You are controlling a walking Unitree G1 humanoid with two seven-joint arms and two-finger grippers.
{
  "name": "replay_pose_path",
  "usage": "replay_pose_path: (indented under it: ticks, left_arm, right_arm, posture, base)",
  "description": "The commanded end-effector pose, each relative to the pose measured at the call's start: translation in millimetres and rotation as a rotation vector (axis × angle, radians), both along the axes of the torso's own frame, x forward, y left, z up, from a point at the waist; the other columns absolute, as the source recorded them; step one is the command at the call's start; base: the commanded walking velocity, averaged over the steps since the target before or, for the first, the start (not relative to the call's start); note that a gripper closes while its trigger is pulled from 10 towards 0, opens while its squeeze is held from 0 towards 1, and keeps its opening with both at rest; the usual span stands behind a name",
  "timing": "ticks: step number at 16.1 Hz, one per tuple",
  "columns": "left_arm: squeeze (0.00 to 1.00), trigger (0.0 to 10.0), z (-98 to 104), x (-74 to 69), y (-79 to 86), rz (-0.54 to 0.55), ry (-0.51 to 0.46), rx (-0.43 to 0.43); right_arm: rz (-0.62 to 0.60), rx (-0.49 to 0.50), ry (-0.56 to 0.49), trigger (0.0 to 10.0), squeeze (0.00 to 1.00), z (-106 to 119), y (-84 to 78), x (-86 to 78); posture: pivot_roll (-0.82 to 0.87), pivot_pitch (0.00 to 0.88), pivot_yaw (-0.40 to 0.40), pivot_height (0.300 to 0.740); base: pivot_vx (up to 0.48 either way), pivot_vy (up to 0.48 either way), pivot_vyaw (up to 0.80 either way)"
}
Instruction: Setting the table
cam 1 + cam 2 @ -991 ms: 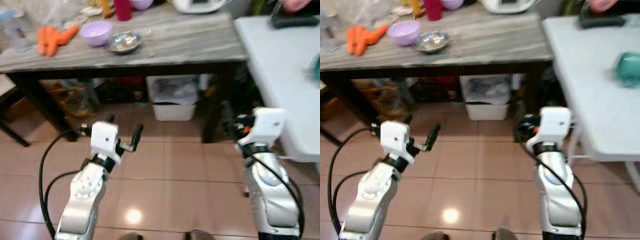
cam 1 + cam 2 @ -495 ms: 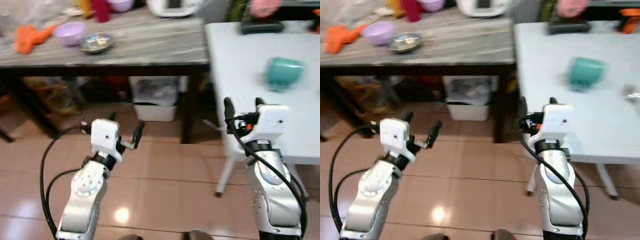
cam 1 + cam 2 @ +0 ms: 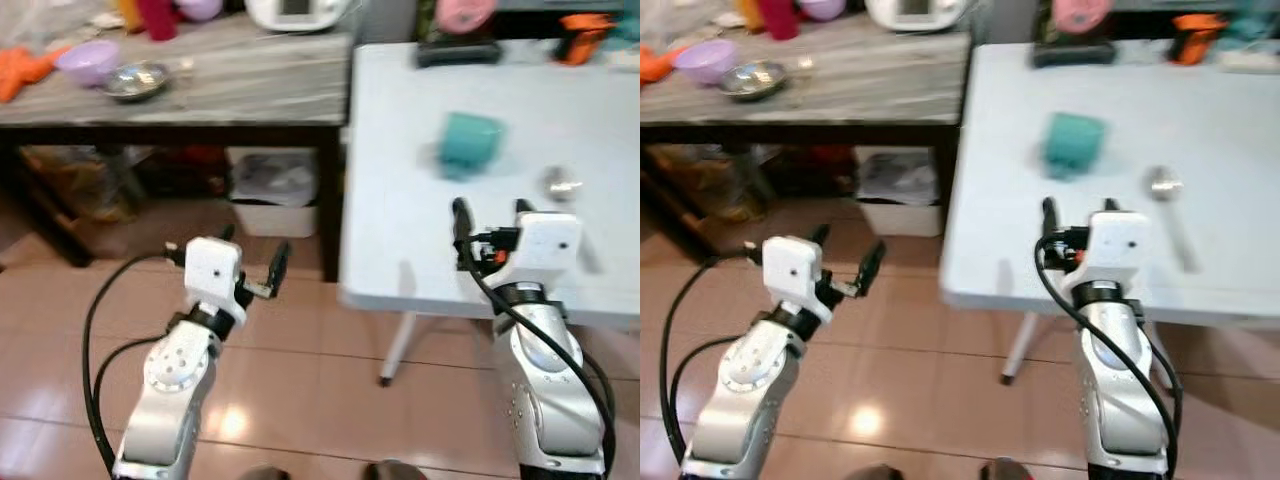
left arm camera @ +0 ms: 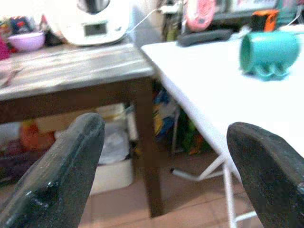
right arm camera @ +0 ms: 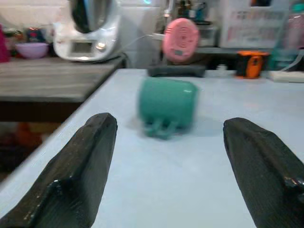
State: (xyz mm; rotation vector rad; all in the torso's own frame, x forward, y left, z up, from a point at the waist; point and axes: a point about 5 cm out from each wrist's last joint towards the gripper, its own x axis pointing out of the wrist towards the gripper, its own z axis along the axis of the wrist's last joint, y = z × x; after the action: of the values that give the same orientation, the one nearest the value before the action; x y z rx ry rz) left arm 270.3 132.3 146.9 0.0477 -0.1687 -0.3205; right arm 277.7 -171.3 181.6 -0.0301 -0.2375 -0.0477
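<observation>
So there are two desks here: a white plastic folding desk (image 3: 400, 220) on the robot's right and a grey wood-grain desk with dark legs (image 3: 240, 90) to its left, touching or nearly touching at the corner.

On the white one I count one teal ribbed mug lying on its side (image 3: 470, 142), one shiny metal spoon (image 3: 1168, 200) to the right of the mug, one long black flat gadget (image 3: 460, 52) at the far edge, one pink round thing (image 5: 181, 38) behind that, and one orange and black object (image 3: 581, 34) at the far right.

The grey desk has two lilac plastic bowls (image 3: 82, 62), one small steel bowl (image 3: 134, 80) just beside one of them, some orange carrots (image 3: 20, 72) (too blurry to count), one dark red cup (image 3: 157, 17) and one white kitchen appliance with a display (image 4: 90, 19). One white bin (image 3: 275, 192) sits on the tile floor under it.

The right gripper (image 5: 175, 166) hovers over the near edge of the white desk, jaws spread wide and holding nothing. The mug sits straight ahead of them, lined up with the gap but apart from both fingers. The left gripper (image 3: 250, 270) is down over the floor by the grey desk's leg, jaws also released, well apart from the mug.
</observation>
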Motion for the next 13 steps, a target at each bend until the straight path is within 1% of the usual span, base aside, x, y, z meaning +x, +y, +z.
replay_pose_path:
  ticks: [1, 7, 9, 11, 13]
  left_arm:
    - [0.0, 10.0, -4.6, -2.4, 8.0, 0.023, 0.022, 0.012]
    - [0.0, 10.0, -6.9, -4.1, 7.7, 0.021, 0.028, 0.01]
    - [0.0, 10.0, -7.6, -4.5, 7.6, 0.025, 0.033, -0.029]
    - [0.0, 10.0, -11.6, -6.3, 6.2, 0.013, 0.043, -0.004]
    - [0.0, 10.0, -14.5, -7.6, 4.0, -0.011, 0.051, 0.0]
  right_arm:
    - [-0.003, 0.0, -0.004, 10.0, 0.0, 1.1, 3.2, -1.1]
    - [-0.073, -0.018, 0.019, 10.0, 0.0, -2.2, -7.3, -1.9]
    - [-0.101, -0.027, 0.034, 10.0, 0.0, -4.0, -11.9, -1.3]
    - [-0.111, -0.017, 0.048, 10.0, 0.0, -5.6, -15.7, 0.2]
    - [-0.095, -0.008, 0.054, 10.0, 0.0, -4.5, -15.4, 3.7]
  posture:
    - [-0.14, 0.165, 0.083, 0.74]
    - [-0.15, 0.177, 0.082, 0.74]
    - [-0.15, 0.179, 0.082, 0.74]
    - [-0.15, 0.181, 0.084, 0.74]
    - [-0.15, 0.183, 0.081, 0.74]
  base:
    - [0.0, -0.48, 0.0]
    - [0.0, -0.48, 0.0]
    - [0.0, 0.0, 0.0]
    - [0.0, 0.0, 0.0]
    - [0.0, 0.0, 0.0]
